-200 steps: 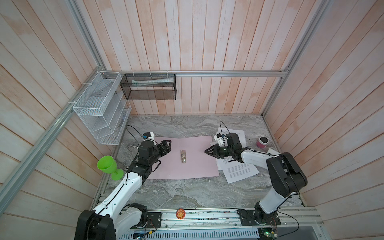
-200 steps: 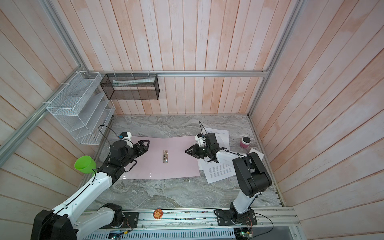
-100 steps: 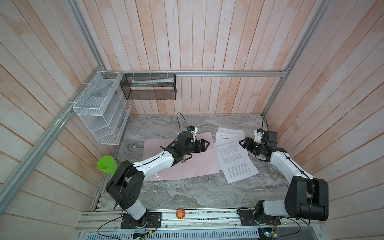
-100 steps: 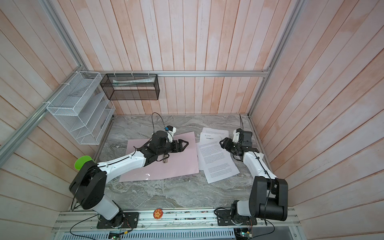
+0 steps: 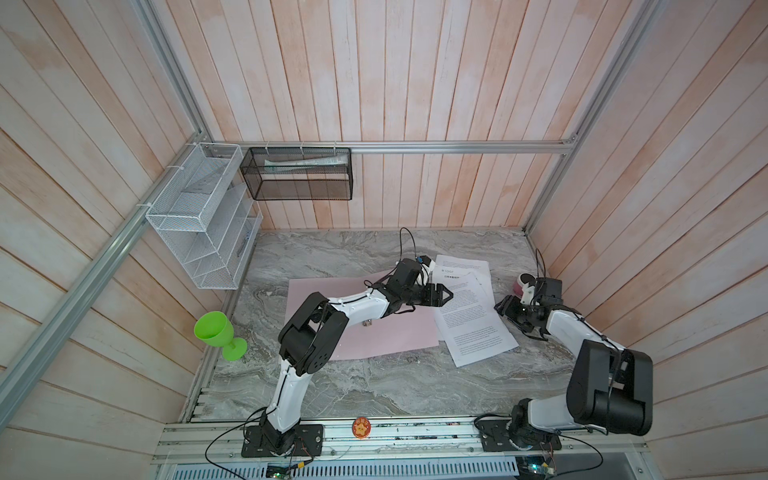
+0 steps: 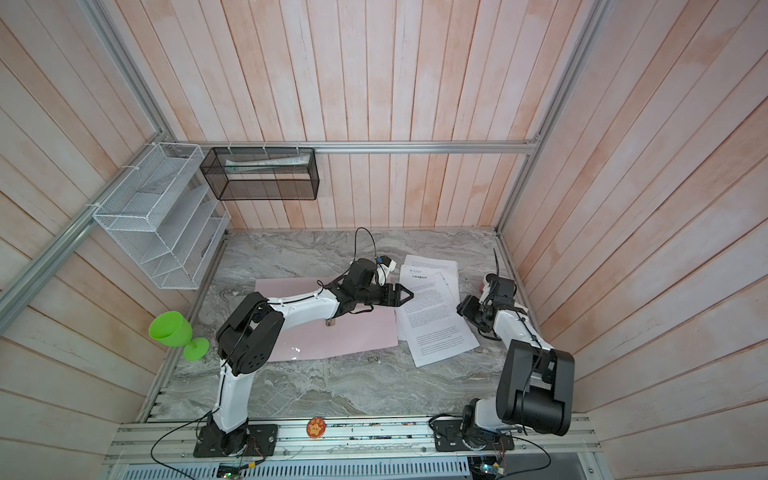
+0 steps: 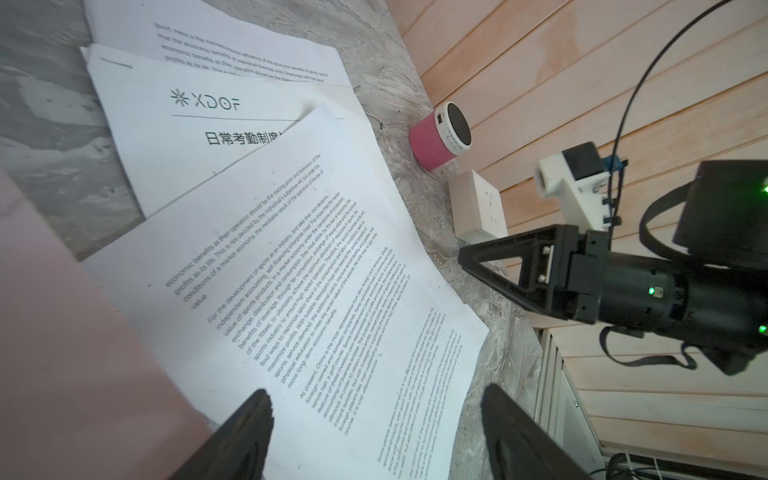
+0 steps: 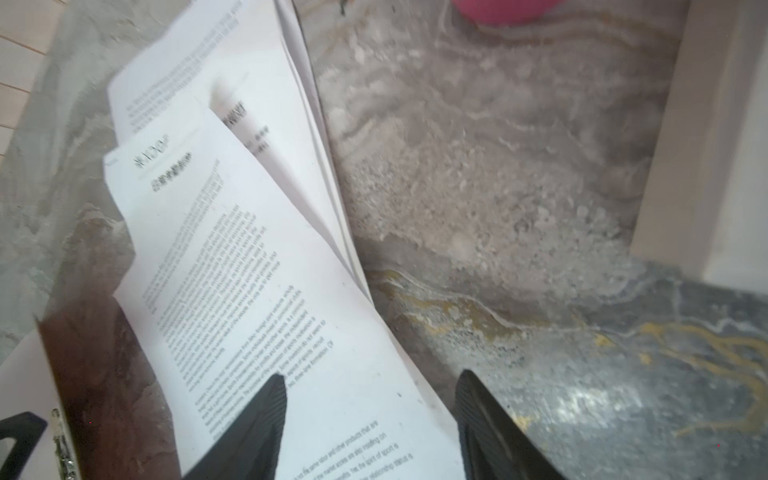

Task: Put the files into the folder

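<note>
As its arm stretches across the folder [image 5: 316, 300], left pincer [image 5: 447, 295]: spread
Right pincer [image 8: 372, 376]: spread, arm bent low beside files [image 5: 469, 329]
Files: at least three
Folder: one

left arm [image 5: 357, 301] reaches from the lower left toward the centre in both top views. left gripper [image 5: 444, 296] points right, jaws apart. right arm [image 5: 569, 332] sits folded at the right side. right gripper [image 5: 505, 309] points left, jaws apart too.

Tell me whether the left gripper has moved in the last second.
Yes. The left gripper has swung rightward, away from the white wire rack, from the folder's left edge to the files at its right edge.
</note>
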